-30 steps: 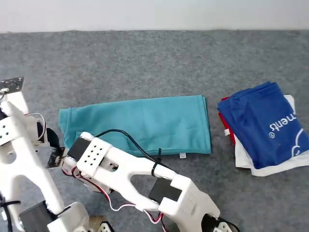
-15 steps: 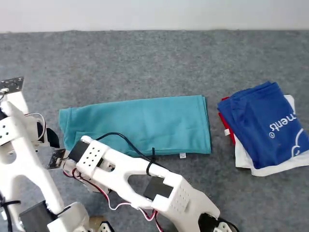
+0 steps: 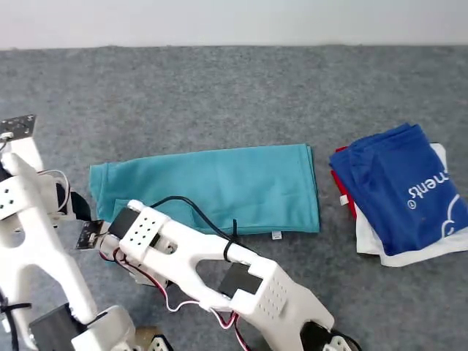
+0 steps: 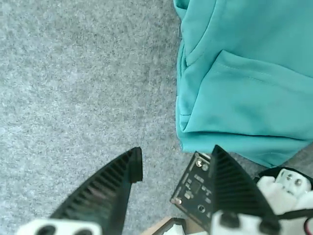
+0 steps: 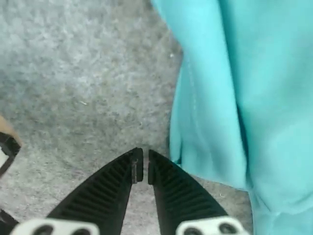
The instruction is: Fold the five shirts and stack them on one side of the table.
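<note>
Grey table (image 3: 219, 88) | 1 teal shirt (image 3: 219, 183) | 3 stacked shirts (image 3: 395, 183) | left gripper (image 4: 177, 151) spread | right gripper (image 5: 145, 152) closed, empty

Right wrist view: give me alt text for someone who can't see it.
The right gripper, its black ridged fingers almost together with nothing between them, hangs over the grey table covering, just beside the edge of a teal shirt.

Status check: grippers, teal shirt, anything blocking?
Copy: left gripper open, right gripper shut, empty; both over carpet beside teal shirt. Shirt flat, folded into a long strip, not gripped. Both grippers crowd the same corner.
</note>
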